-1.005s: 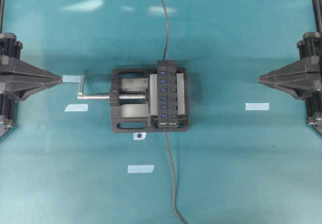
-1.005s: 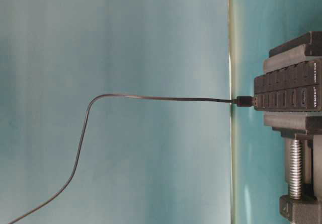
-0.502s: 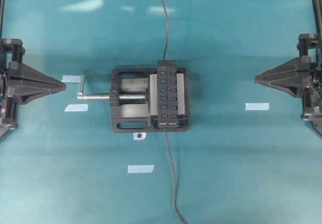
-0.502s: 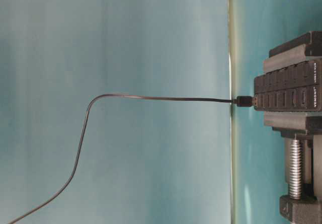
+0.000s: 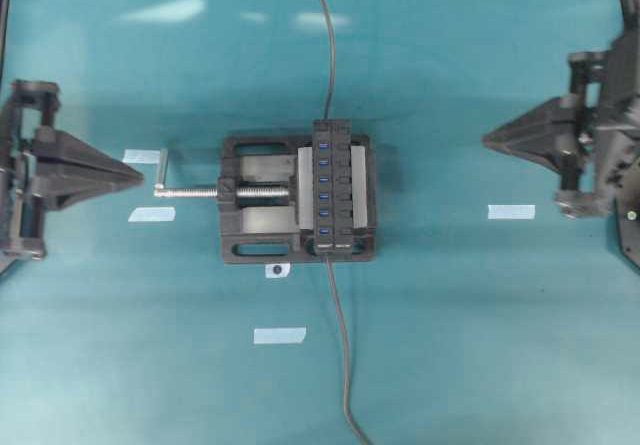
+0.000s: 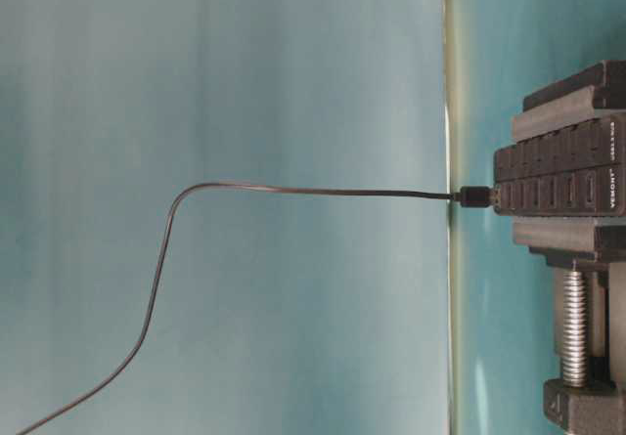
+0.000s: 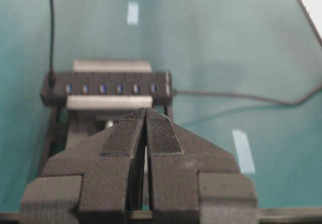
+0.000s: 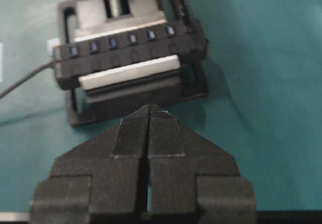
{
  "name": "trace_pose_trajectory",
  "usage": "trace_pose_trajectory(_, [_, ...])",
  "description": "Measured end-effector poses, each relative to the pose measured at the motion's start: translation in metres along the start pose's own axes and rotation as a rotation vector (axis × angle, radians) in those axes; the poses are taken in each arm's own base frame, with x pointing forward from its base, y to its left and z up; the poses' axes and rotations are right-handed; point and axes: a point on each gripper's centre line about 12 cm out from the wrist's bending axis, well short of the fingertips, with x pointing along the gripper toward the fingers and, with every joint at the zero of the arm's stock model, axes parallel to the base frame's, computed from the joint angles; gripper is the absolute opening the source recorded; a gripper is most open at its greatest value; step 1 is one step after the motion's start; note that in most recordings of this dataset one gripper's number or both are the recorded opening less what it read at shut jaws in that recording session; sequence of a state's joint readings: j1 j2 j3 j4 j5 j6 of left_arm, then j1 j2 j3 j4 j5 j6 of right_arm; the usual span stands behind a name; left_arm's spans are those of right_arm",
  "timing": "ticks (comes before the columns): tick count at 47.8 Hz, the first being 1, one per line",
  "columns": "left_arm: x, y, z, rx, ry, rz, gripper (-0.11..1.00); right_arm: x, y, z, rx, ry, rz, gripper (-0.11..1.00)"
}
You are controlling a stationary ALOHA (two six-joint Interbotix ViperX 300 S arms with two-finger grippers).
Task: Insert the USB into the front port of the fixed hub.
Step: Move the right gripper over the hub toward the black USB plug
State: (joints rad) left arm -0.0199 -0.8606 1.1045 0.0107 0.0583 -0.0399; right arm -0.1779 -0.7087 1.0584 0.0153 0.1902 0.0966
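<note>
- Nearest the camera in the overhead view, at 6 o'clock from the clamp, the hub's own cable runs up the teal tabletop from the bottom edge. Nothing but a pale tape strip lies near it.
- The USB itself sits right at the back end of the fixed hub. It's too small here to tell whether it touches or is partly in.
- The hub is clamped in the black vise, ports facing up. The screw handle sticks out towards 9 o'clock.
- Left gripper is at 9 o'clock, well apart from the vise, jaws pressed together and empty. The wrist view confirms it.
- Right gripper is at 3 o'clock, also well apart, jaws shut on nothing.
- My read: this is the very start, with the plug not yet picked up. Next, one gripper has to open, drop in at 12 o'clock and pinch the plug body square, not the limp cable.
- There's plenty of open room at 11 and 1 o'clock. The tight spots are the vise's back edge and the handle on the left gripper's side.
- Farthest off, at 12 o'clock, the USB's cable leaves the back end. It's the one to work on.
</note>
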Motion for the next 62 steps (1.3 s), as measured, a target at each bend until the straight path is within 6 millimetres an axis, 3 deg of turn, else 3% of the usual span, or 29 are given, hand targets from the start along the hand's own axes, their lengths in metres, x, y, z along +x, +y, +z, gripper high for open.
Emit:
trace_pose_trajectory(31, [0.006,-0.001,0.001,0.000,0.029,-0.003,0.00,0.084,-0.023,0.029,-0.091,0.222,-0.079,-0.02])
trace_pose_trajectory(45, [0.005,-0.001,0.002,0.001,0.025,-0.003,0.00,0.105,-0.023,0.038,-0.123,0.237,-0.074,-0.02])
trace_pose_trajectory(62, [0.005,-0.001,0.001,0.001,0.026,-0.003,0.00,0.131,-0.014,0.035,-0.141,0.278,-0.050,-0.02])
